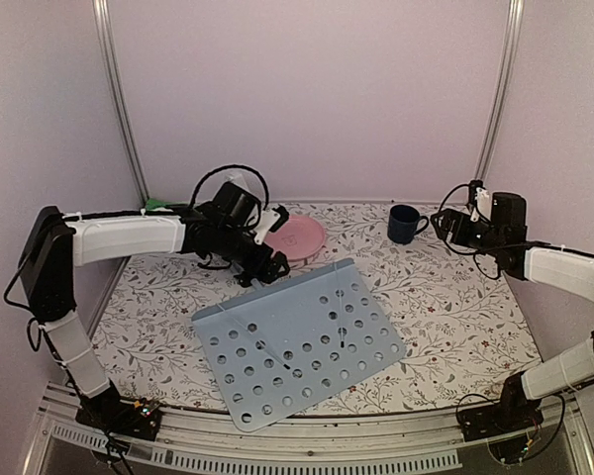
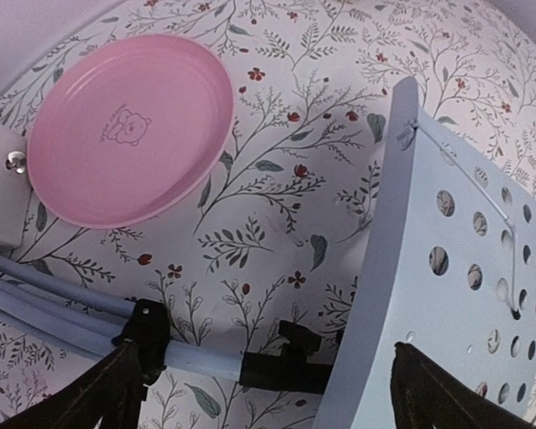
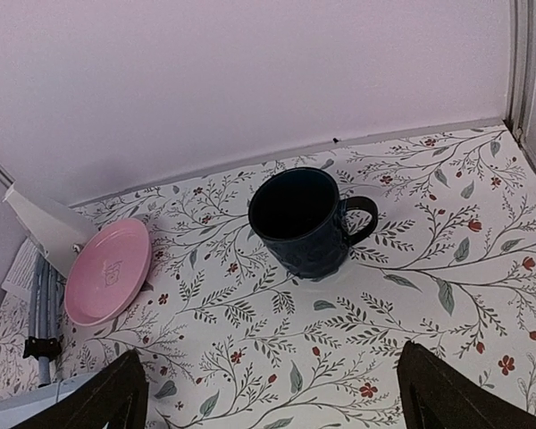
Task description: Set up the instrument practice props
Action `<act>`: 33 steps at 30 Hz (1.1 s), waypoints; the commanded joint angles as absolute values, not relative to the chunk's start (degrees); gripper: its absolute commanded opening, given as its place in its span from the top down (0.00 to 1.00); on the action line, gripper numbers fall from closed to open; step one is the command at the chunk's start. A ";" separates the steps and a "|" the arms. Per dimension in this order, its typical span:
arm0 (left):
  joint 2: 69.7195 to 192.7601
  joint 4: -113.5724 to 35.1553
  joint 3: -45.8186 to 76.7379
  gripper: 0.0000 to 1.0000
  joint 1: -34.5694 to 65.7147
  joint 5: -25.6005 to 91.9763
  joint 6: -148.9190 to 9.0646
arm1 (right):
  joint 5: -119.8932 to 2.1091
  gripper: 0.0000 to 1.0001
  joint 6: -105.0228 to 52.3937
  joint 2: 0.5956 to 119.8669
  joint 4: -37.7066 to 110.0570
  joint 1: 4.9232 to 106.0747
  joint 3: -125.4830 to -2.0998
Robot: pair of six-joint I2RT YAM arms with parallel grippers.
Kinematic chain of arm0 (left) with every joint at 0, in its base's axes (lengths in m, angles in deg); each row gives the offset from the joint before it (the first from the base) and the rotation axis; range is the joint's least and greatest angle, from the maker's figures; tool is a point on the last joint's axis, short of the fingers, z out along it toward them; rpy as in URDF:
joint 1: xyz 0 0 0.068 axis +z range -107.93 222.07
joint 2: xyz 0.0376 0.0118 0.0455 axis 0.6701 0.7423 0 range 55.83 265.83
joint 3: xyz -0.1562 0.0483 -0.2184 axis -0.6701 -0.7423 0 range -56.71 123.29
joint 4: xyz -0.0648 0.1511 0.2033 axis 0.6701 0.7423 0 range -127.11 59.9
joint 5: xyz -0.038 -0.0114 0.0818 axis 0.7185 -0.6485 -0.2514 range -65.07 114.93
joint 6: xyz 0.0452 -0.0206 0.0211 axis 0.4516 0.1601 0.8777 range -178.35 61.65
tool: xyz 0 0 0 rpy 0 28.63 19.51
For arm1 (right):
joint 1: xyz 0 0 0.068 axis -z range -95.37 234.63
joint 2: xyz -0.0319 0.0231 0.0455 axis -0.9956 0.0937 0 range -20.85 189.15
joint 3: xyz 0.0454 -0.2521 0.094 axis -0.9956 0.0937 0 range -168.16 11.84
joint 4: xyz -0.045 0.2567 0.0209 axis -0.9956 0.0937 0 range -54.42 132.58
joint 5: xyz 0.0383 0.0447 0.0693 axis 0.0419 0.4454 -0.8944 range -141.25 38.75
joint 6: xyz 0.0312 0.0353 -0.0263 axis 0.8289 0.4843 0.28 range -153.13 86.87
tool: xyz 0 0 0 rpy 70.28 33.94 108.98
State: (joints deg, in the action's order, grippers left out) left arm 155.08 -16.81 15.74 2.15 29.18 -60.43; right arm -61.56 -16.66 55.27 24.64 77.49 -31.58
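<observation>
The left gripper [image 1: 262,262] has its fingers [image 2: 107,393] wide open, holding nothing, just in front of the pink plate [image 1: 299,237], where the music stand [image 1: 297,341] lies flat, and the right gripper [image 3: 272,398], far right of the plate, is wide open and empty too.

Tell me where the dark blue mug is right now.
In the top view, the dark blue mug stands upright at the far right of the table, near the back wall, to the right of the pink plate.
</observation>
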 commanded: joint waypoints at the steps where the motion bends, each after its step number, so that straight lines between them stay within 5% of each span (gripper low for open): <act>1: 160.02 -11.26 20.82 0.08 -1.02 27.53 -57.67 | -63.91 0.01 -17.53 53.18 22.95 77.06 -29.73; 22: 167.97 -2.65 26.39 0.81 -5.19 27.02 -54.98 | -62.38 0.01 -18.29 48.05 21.79 76.99 -26.18; 33: 167.16 -2.56 25.95 1.00 -5.24 27.53 -56.29 | -66.32 0.01 -17.30 48.69 21.34 77.06 -26.16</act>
State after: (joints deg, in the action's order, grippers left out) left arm 167.25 -3.37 26.58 -4.49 26.49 -53.77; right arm -64.09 -17.71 49.08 23.44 77.25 -26.33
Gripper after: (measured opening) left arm 0.023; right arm 0.989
